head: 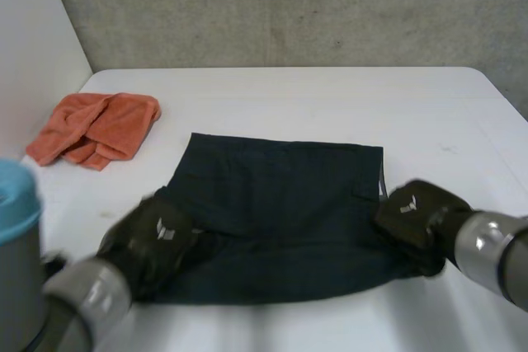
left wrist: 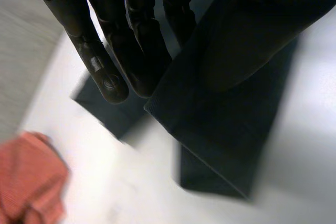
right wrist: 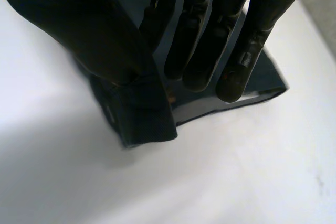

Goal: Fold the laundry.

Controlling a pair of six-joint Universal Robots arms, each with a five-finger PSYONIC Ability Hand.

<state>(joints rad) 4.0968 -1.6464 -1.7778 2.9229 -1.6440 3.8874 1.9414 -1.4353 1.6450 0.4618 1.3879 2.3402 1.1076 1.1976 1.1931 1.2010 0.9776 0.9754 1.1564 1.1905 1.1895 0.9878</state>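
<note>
Nearest the camera, at the lower left of the head view, the left hand (head: 157, 241) holds the near left corner of the dark garment (head: 280, 204). In its wrist view the fingers (left wrist: 107, 72) reach out nearly straight over the cloth. A fold of the fabric rises beside them, apparently pinched against the thumb. That suits a corner grip meant to carry the near edge without bunching the middle.

At the lower right, the right hand (head: 417, 212) covers the garment's near right corner, where the side edge meets the near hem. Its wrist view shows much the same hold: long straight fingers (right wrist: 236, 72) above the cloth, and a hemmed corner drawn up by the thumb, clear of the counter (head: 330, 96). With one hand on each near corner, the cloth can be kept taut between them, which I judge is the reason for the symmetric grip. The likely step is folding the near half over the far half.

Only the garment's far part lies flat in the middle of the frame, its far edge straight and untouched.

Further off, at the upper left, a crumpled orange towel (head: 95, 128) rests well apart from the garment, probably waiting its turn. Beyond the counter's far edge stands a bare grey wall (head: 289, 6).
</note>
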